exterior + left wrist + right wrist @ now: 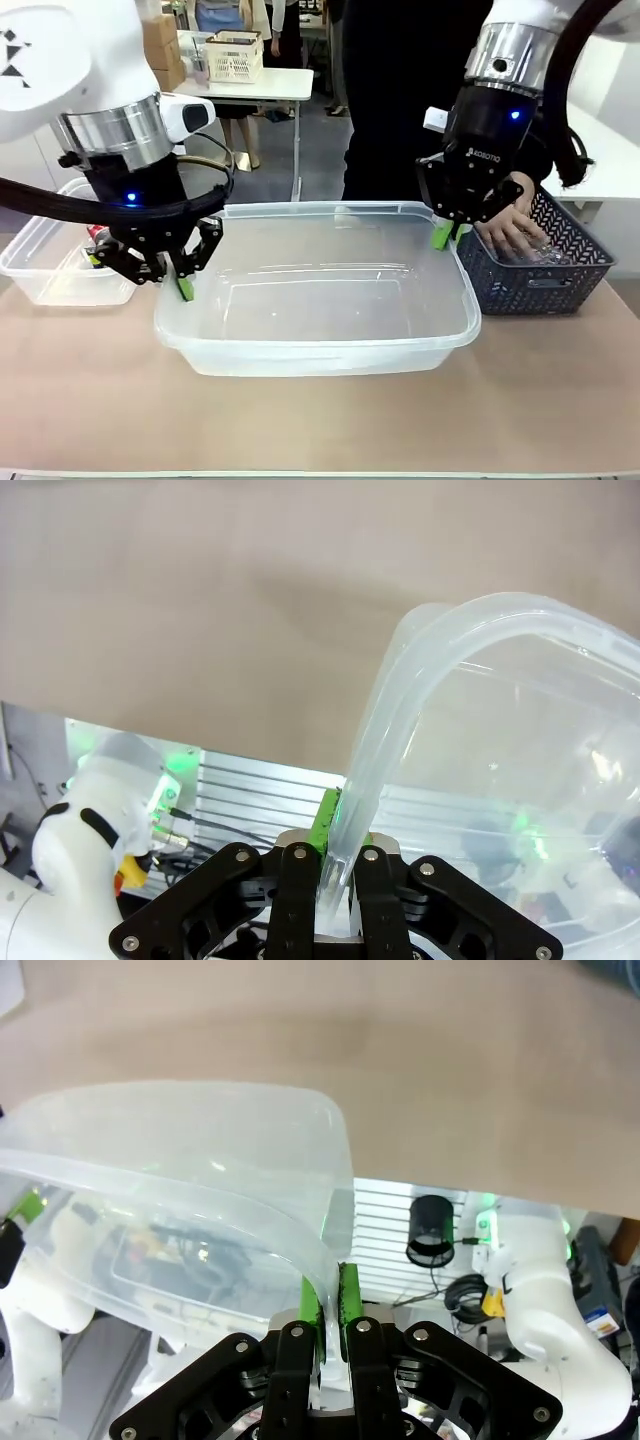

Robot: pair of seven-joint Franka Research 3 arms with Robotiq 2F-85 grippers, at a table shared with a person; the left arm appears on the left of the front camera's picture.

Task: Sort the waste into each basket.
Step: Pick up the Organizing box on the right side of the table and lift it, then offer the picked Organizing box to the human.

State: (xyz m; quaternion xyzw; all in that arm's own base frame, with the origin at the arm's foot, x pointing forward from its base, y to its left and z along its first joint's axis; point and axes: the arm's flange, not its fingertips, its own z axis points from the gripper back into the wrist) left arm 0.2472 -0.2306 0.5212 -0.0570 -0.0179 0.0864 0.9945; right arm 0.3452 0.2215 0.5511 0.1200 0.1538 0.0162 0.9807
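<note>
The left pincer [183,285] is clenched on the rim of the large clear tub [320,360] about the middle of its left side. In the left wrist view the rim [480,630] runs straight down between the green pads of that pincer [342,825], with the tan bench [200,600] beyond it. The right pincer [447,235] grips the same tub at its far right corner. Its own camera shows the rim [200,1110] curving in and pinched tight between the fingers [330,1295].

Just outside the left pincer, on the side away from the big tub, sits a small clear tub [50,280]. It holds something red, which may be a crushed can [97,238], though the arm hides most of it.

Just outside the right pincer stands the dark lattice basket [540,280]. A person's hand [505,228] reaches down into it, close beside the pincer's fingers, resting on a clear bottle [548,255].
</note>
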